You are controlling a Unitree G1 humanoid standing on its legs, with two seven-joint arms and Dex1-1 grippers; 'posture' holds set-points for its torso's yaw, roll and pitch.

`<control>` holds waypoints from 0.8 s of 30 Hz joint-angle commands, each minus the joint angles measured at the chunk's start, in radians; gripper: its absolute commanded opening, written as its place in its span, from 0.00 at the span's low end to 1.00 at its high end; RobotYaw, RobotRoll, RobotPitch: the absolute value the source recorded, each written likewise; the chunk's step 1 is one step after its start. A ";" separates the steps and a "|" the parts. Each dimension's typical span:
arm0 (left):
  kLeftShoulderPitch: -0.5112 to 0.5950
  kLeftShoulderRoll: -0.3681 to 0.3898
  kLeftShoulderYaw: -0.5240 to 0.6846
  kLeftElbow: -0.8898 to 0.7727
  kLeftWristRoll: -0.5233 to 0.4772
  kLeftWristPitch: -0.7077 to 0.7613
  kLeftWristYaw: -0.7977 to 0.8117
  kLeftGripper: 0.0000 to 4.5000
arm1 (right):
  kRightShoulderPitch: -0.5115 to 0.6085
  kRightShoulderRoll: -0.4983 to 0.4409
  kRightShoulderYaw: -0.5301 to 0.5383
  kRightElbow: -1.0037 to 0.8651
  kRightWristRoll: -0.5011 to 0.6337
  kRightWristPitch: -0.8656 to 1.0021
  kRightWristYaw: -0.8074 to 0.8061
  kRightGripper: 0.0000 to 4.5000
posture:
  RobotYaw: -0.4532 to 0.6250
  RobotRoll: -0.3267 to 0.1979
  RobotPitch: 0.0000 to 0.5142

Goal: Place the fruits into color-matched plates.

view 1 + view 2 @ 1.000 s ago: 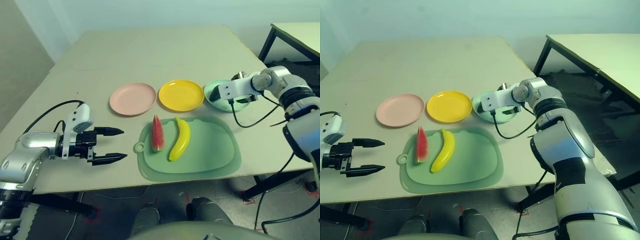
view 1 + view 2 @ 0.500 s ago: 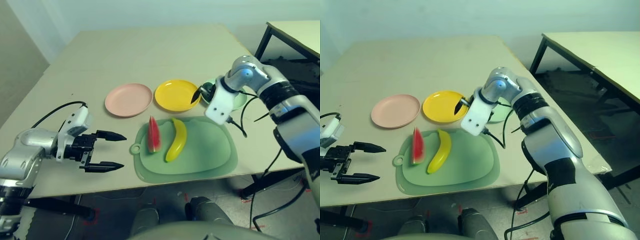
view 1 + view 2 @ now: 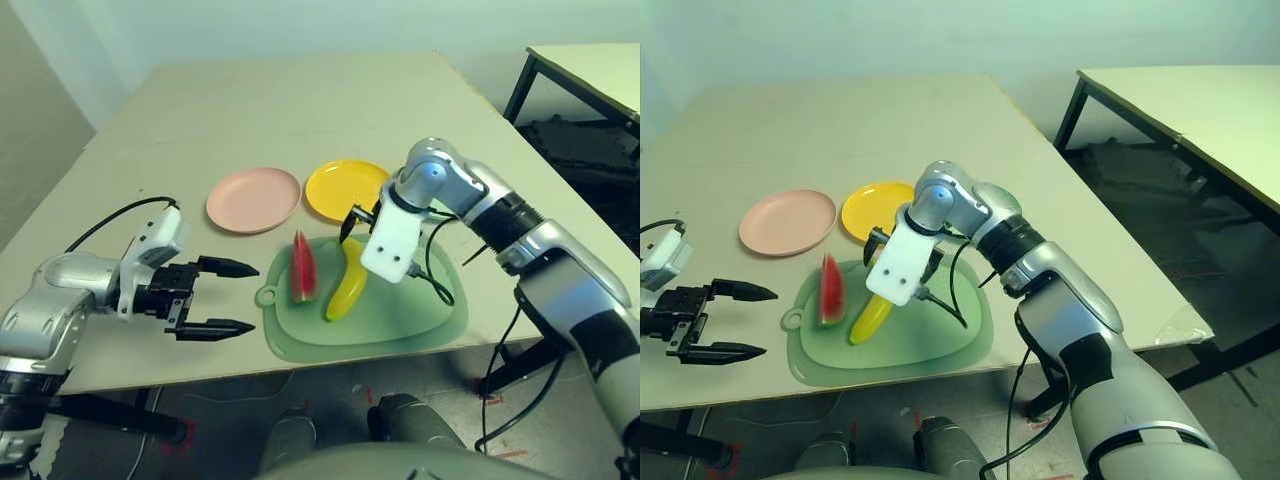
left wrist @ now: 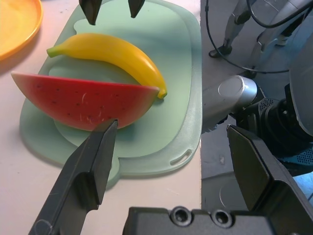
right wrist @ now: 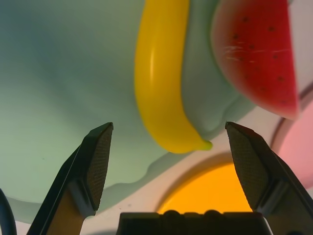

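Your right gripper (image 5: 166, 142) hung over the green cutting mat (image 3: 420, 320) with its jaws spread wide and nothing between them, pointing steeply down just above the far tip of the banana (image 3: 346, 284). The watermelon wedge (image 3: 301, 268) lay beside the banana on the mat. Behind the mat you had the pink plate (image 3: 253, 198) and the yellow plate (image 3: 345, 189), both bare. Your left gripper (image 3: 232, 296) waited just left of the mat, likewise wide and holding nothing.

Probably a lab: bare tables (image 3: 300, 110), loose cables (image 3: 1200, 170)
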 commanded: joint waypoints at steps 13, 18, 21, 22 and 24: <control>0.050 0.004 0.031 -0.048 -0.013 0.001 0.025 1.00 | 0.002 0.085 0.057 0.167 -0.103 -0.023 -0.086 1.00 | 0.44 0.62 0.04; 0.053 0.001 0.033 -0.056 -0.014 0.001 0.029 1.00 | 0.028 0.047 0.063 0.157 -0.103 -0.030 -0.049 1.00 | 0.44 0.62 0.04; 0.052 0.001 0.034 -0.050 -0.013 -0.004 0.026 1.00 | 0.045 0.009 0.061 0.139 -0.092 -0.048 -0.022 1.00 | 0.44 0.62 0.03; 0.050 0.001 0.033 -0.047 -0.012 -0.006 0.024 1.00 | 0.050 -0.003 0.060 0.133 -0.089 -0.050 -0.014 1.00 | 0.44 0.62 0.03; 0.048 0.002 0.029 -0.041 -0.008 -0.010 0.021 1.00 | 0.055 -0.020 0.057 0.123 -0.085 -0.052 -0.004 1.00 | 0.43 0.62 0.03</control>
